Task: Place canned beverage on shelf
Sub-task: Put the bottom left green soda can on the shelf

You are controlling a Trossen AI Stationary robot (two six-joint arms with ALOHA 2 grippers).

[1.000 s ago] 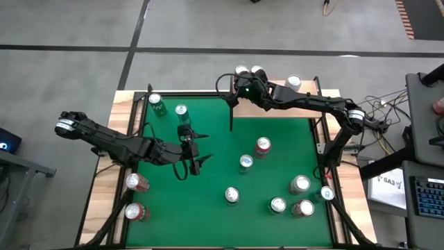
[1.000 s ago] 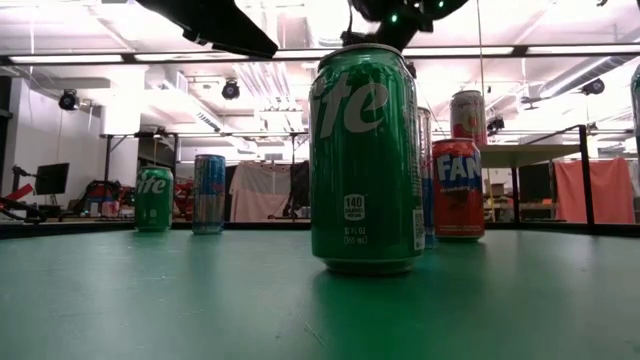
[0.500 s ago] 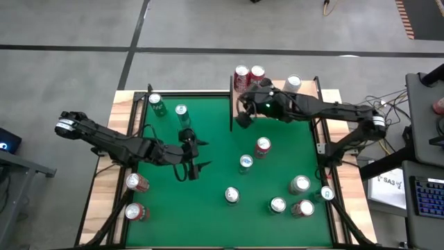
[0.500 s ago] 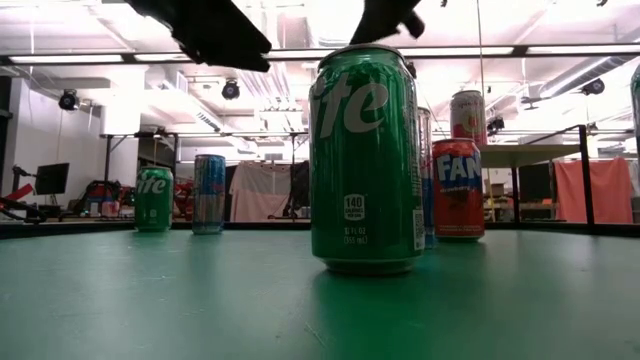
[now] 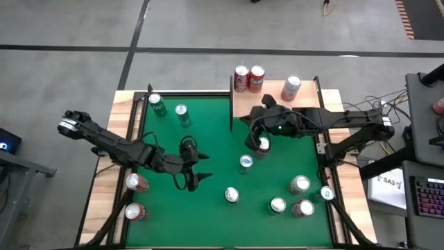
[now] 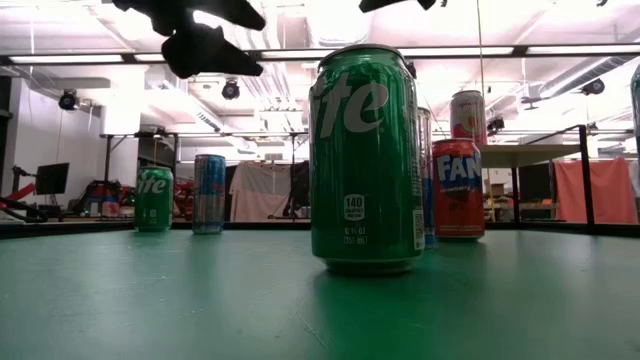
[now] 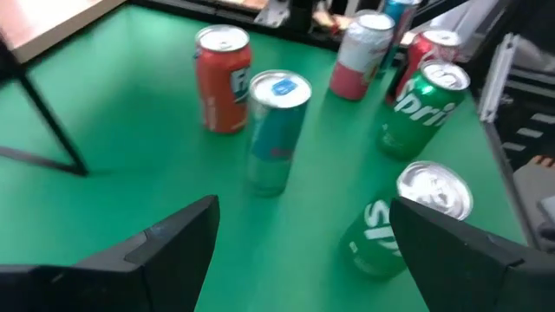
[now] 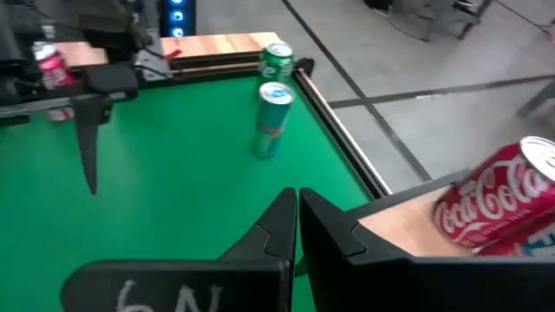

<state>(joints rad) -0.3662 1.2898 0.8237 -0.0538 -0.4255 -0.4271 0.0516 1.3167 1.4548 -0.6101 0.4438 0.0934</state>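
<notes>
The shelf [image 5: 272, 103], a small light-wood board on black posts, stands at the table's far edge. It bears two red cans [image 5: 248, 78] and a pink can [image 5: 291, 87]. A Coca-Cola can [image 8: 494, 208] shows on it in the right wrist view. My right gripper [image 5: 251, 139] is shut and empty above the felt, just near of the shelf and by a red can [image 5: 262, 144]. My left gripper [image 5: 196, 163] hovers open over the table's middle left. A green Sprite can [image 7: 408, 217] and a teal can [image 7: 276, 130] stand upright on the felt ahead of its fingers.
Several more cans stand on the felt: a green can [image 5: 156, 104] and a teal can [image 5: 182, 113] at the far left, a cluster [image 5: 298, 198] at the near right. Two red cans [image 5: 134, 196] stand at the felt's left edge. Black frame posts [image 5: 230, 104] edge the table.
My right gripper has drawn back from the shelf's far left corner toward the table's near edge and risen, staying shut, and now hangs past the shelf's front edge. My left gripper has rolled about its pointing line and edged toward the near edge, staying open.
</notes>
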